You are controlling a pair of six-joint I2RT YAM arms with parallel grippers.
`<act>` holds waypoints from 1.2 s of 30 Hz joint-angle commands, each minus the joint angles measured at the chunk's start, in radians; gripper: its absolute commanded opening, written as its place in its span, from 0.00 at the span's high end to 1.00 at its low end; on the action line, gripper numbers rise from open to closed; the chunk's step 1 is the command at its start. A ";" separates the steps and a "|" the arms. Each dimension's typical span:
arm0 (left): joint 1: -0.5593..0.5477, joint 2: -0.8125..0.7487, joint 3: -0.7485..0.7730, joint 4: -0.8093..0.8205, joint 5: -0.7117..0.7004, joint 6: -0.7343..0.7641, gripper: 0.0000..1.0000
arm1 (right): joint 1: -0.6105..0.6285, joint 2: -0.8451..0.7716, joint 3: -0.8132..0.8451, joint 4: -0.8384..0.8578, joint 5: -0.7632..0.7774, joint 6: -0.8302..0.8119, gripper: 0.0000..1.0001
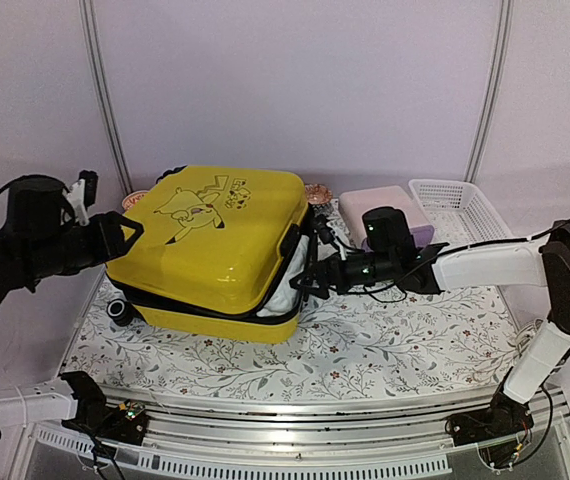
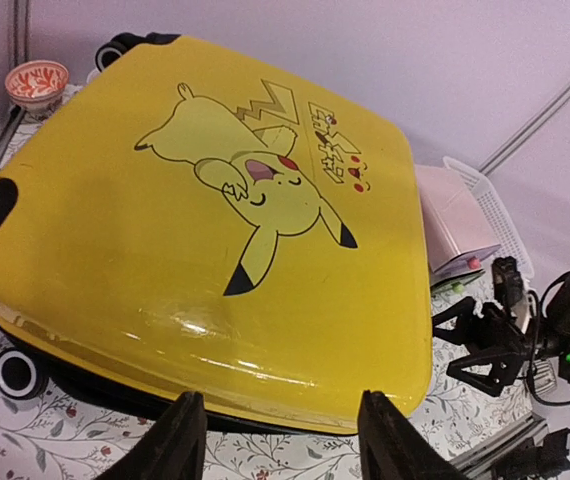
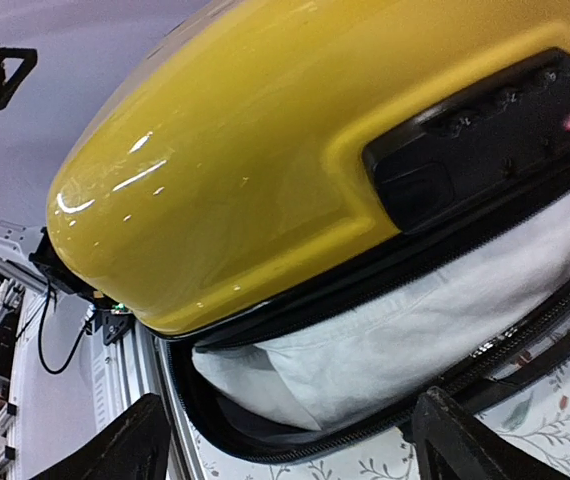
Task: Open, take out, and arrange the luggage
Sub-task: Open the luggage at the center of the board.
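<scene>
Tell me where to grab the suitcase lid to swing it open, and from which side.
Probably the lid's lower lip on the right side of the suitcase, where the shell gapes and white cloth bulges out. Come in from the right with the right gripper, one finger under the lip.

The luggage [image 1: 215, 240] kept its inside hidden save some white cloth [image 3: 395, 340] of unclear kind, and half hid a small round dish [image 1: 317, 191] at the far edge of the table [image 1: 395, 350].
</scene>
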 commanded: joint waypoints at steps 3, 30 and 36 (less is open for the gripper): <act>0.019 -0.166 -0.098 -0.031 -0.002 -0.050 0.44 | 0.103 0.050 -0.007 0.209 0.045 0.350 0.01; 0.019 -0.371 -0.358 0.059 0.144 -0.162 0.40 | 0.137 0.135 -0.065 0.240 0.279 1.055 0.99; 0.019 -0.364 -0.359 0.064 0.134 -0.157 0.40 | 0.144 0.214 0.149 -0.139 0.303 1.054 0.99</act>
